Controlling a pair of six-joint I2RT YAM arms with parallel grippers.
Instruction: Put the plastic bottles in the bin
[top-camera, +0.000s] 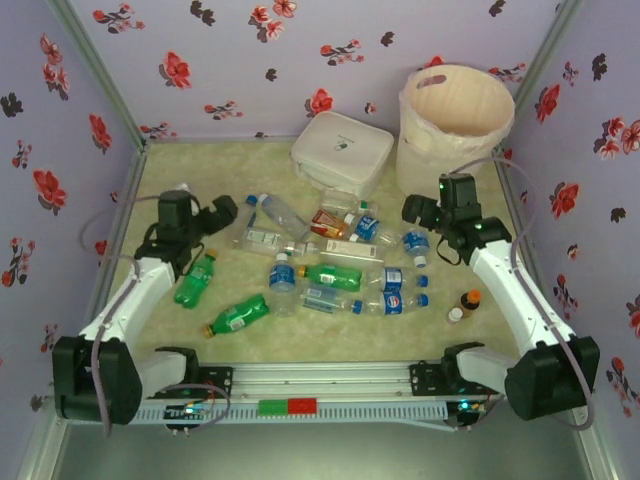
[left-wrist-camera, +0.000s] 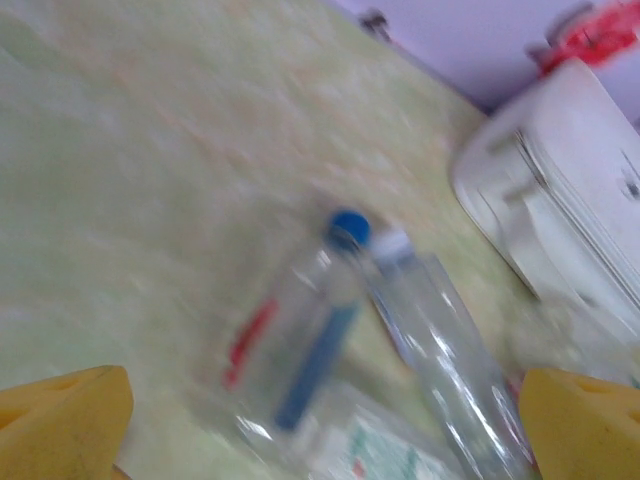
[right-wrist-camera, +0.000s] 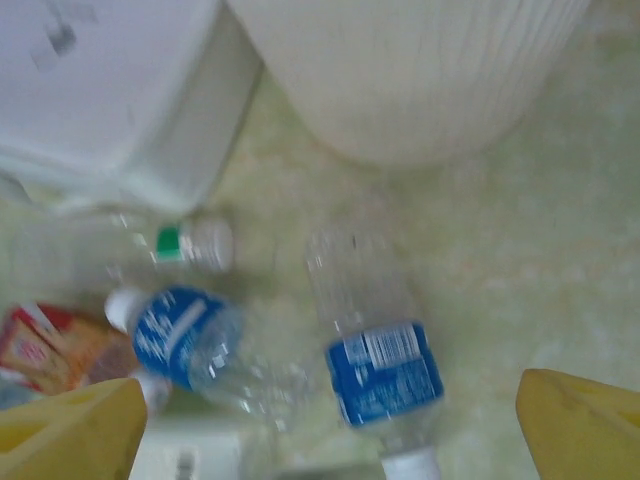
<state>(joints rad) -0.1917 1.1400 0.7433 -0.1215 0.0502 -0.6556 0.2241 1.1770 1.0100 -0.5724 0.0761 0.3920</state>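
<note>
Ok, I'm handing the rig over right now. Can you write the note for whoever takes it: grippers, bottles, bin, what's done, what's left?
Left gripper: open, empty, above the left end of the bottle pile.
Right gripper: open, empty, above a blue-labelled bottle near the foot of the bin.
Bottles: lying across the middle of the table, with two green ones nearer the left arm. The bin stands at the far right, beside the white case.
Done: nothing seems binned, though the bin's bottom is hidden.
Left: every bottle. Leave the small brown bottle alone.
</note>
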